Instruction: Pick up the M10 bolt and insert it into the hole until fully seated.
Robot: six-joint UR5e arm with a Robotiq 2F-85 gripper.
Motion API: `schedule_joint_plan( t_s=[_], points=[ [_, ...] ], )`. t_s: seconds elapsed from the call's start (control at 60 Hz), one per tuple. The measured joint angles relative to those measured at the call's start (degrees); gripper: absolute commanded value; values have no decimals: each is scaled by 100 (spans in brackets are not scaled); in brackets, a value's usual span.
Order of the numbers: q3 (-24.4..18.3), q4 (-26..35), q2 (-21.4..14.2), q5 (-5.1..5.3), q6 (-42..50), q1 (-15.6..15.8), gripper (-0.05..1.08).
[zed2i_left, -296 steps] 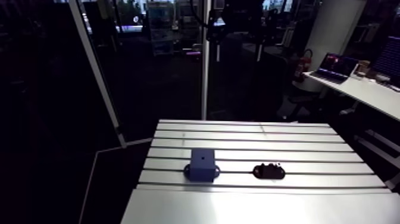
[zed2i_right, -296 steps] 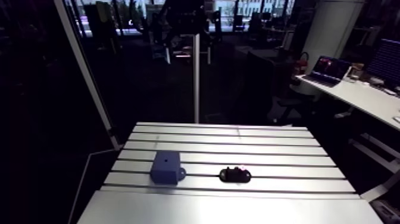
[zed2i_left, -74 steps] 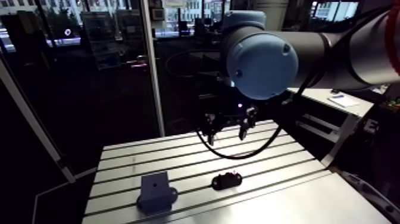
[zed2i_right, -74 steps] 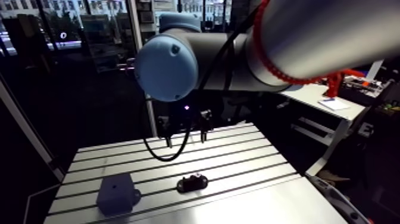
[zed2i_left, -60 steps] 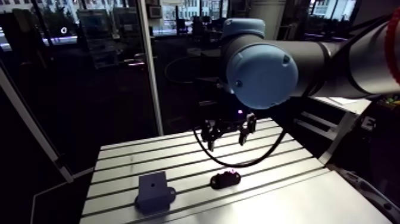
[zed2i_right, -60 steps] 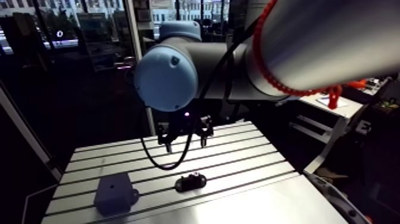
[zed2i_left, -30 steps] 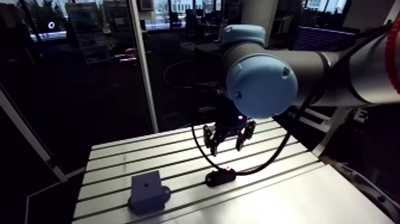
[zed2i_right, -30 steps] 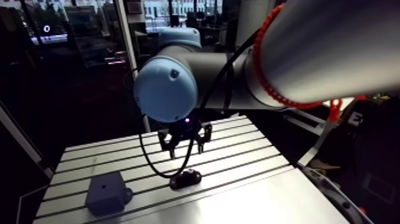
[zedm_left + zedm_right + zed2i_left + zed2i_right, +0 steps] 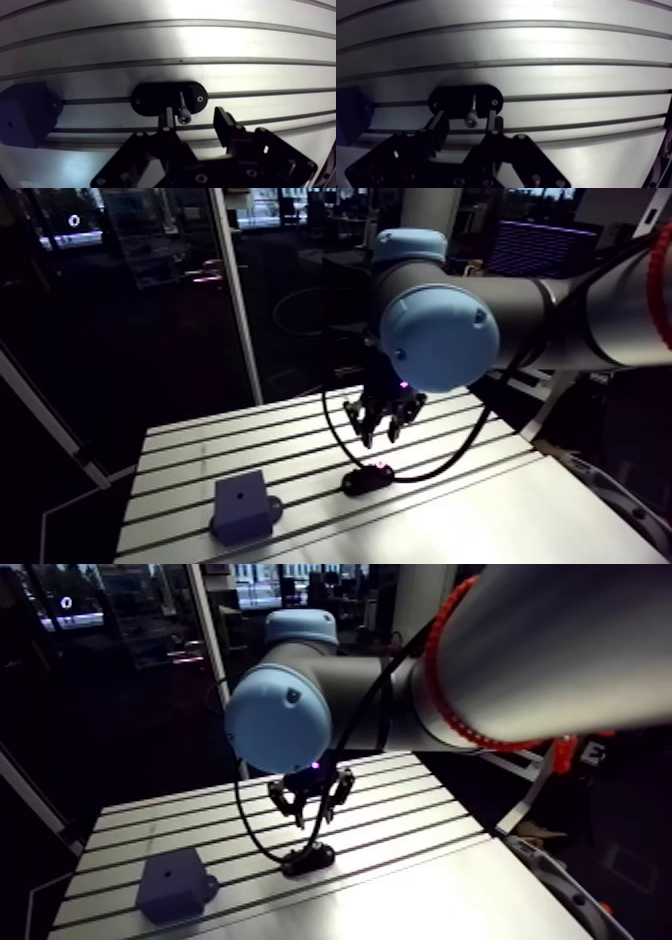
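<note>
Table point(image 9: 200, 45): slotted aluminium, with long grooves running across it; everything else stands or lies on it.
Arm point(image 9: 440, 338): a thick dark link with a light-blue joint cap fills the upper part of the arm view and reaches down over the middle of the table.
Gripper point(image 9: 194, 116): hangs over the table, above the black holder and clear of it, as the arm view shows.
Fingers point(image 9: 223, 122): spread wide with an open gap between them. They have nothing in their grasp, and neither one touches the bolt.
Blue block point(image 9: 241, 506): a dark blue box with a small hole in its top face and a flange at its foot. It sits upright on the table to one side of the holder and apart from it, along the same groove.
Black holder point(image 9: 150, 97): a flat oval plate with a screw near each end, lying across a groove, just ahead of the fingertips in the wrist view.
Bolt point(image 9: 183, 107): the M10 bolt stands upright in the holder, off-centre toward one end. Its shank points down, and its socket head is at the top. In the wrist view it lines up with the gap between the two fingers. It is not in the block's hole.
</note>
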Motion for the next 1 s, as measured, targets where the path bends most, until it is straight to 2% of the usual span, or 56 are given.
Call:
schedule_joint_plan(
  t_s=[1.0],
  points=[
    [143, -40, 158, -10, 6, 5, 54]
  ],
)
